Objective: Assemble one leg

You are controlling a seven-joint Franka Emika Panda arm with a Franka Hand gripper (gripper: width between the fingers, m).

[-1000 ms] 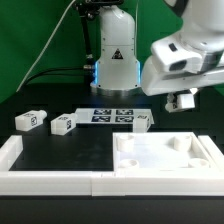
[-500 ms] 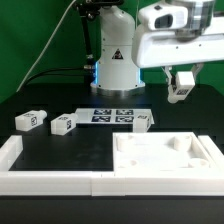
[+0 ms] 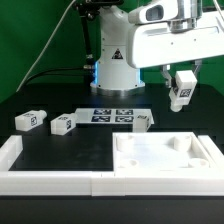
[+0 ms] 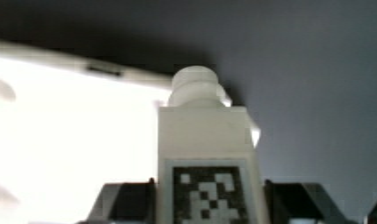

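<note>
While hanging high, just beyond the far edge of the square top (image 3: pixel 165 157), pinches one leg (image 3: pixel 180 97) in the gripper (image 3: pixel 181 79), pressed onto its two sides. Differs from a second ago: then tilted and lower, now levelled off and raised, with leg upright and tag facing outward. From the wrist: shows leg (image 4: pixel 211 150) straight between the dark fingers (image 4: pixel 123 200), rounded peg pointing away, down toward the bench, pale square top off to one side.

Reads as pick finished, carry under way. Yet to start any insertion into a corner hole. Probably calls for a shift inward over the square top's nearest corner hole, then a straight descent, peg first.

Around, all on the bench (image 3: pixel 60 145):
- nearest spare leg (image 3: pixel 143 120), lying just past the square top's far edge
- second spare leg (image 3: pixel 63 124) and third spare leg (image 3: pixel 30 119), well beyond its far corner, toward the exterior view's left
- marker board (image 3: pixel 112 115), flat between nearest and second spare legs
- white rail (image 3: pixel 50 183), adjoining the square top's side

Nothing between held leg and square top. Could snag on the raised rim if lowered short of the hole.
</note>
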